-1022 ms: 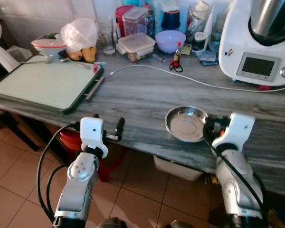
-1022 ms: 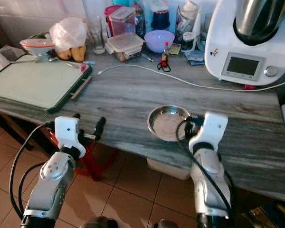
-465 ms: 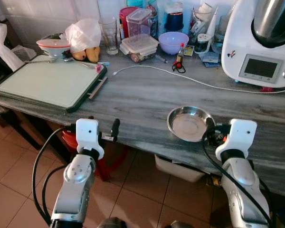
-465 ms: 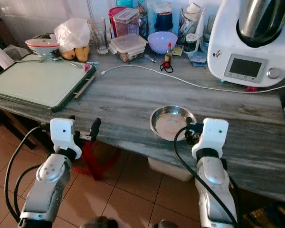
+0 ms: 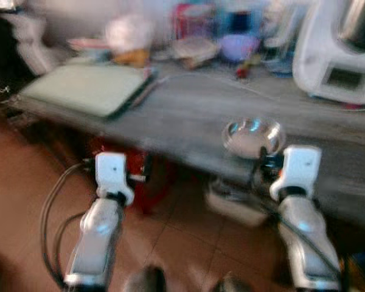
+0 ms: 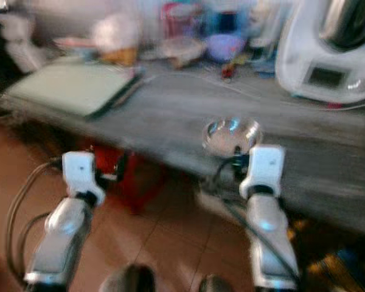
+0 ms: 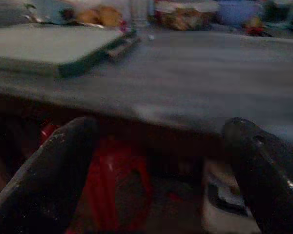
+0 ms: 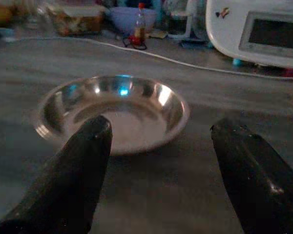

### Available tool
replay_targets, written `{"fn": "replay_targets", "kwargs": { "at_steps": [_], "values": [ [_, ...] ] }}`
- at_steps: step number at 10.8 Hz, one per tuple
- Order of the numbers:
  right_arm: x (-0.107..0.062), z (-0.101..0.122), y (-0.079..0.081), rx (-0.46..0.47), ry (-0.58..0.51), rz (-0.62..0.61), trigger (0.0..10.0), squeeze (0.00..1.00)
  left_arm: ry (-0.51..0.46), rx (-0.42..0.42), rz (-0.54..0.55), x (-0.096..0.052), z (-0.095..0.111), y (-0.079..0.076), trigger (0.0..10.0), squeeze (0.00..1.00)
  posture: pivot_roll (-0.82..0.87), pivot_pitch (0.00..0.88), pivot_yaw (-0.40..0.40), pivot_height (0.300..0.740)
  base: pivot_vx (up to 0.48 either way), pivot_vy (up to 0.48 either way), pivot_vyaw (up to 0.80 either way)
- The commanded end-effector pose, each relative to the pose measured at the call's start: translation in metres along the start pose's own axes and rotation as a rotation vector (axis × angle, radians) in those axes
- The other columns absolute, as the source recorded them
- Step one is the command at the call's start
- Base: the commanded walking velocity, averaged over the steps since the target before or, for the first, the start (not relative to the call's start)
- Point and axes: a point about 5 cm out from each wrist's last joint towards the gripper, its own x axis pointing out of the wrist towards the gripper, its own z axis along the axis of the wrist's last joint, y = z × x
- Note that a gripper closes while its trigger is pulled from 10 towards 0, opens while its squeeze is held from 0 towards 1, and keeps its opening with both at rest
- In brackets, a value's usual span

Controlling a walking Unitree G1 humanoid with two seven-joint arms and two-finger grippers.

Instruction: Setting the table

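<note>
A shallow steel bowl (image 5: 253,135) sits near the front edge of the grey marbled counter (image 5: 188,109). My right gripper (image 8: 161,125) is open just in front of the bowl (image 8: 112,109), at about counter height, its two black fingers (image 8: 83,170) apart with nothing between them. My left gripper (image 7: 158,126) is open too, in front of the counter's front edge and left of the bowl, facing the counter. Both eye views are blurred.
A green board (image 5: 85,88) lies on the counter's left. A white kitchen machine (image 5: 340,61) stands at the right, with a white cable, a purple bowl, containers and jars along the back. A red stool (image 7: 117,180) and a pale box (image 5: 231,198) are under the counter.
The whole picture has shifted and blurred, so the camera has moved; the counter now sits higher in view and more floor shows. Both grippers stay open and empty.
</note>
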Motion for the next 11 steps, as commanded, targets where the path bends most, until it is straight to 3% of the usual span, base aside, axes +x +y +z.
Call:
{"fn": "replay_targets", "kwargs": {
  "at_steps": [1,4,8,10,11],
  "values": [
    [0.001,0.001,0.001,-0.018,-0.001,-0.003,10.0,0.00,-0.023,0.021,-0.004,0.003,0.007,0.001,10.0,0.00,-0.04,0.000,0.039,0.740,-0.315,0.000,0.00],
    [0.000,0.001,-0.001,0.065,-0.024,0.011,10.0,0.00,0.001,0.006,0.008,0.003,0.001,0.002,10.0,0.00,-0.05,0.000,0.046,0.740,-0.316,0.000,0.00],
    [0.004,0.003,0.001,0.088,-0.032,0.027,10.0,0.00,-0.013,-0.008,-0.046,0.004,0.002,-0.014,10.0,0.00,-0.05,0.000,0.041,0.740,-0.303,0.000,-0.74],
    [0.008,0.006,0.002,0.092,-0.046,0.043,10.0,0.00,-0.021,-0.007,-0.041,0.005,0.003,-0.012,10.0,0.00,-0.05,0.000,0.039,0.740,-0.142,0.000,-0.80],
    [0.008,0.007,0.003,0.098,-0.050,0.048,10.0,0.00,-0.025,-0.013,-0.045,0.005,0.004,-0.010,10.0,0.00,-0.05,0.000,0.040,0.740,0.000,0.000,0.00]
  ]
}}
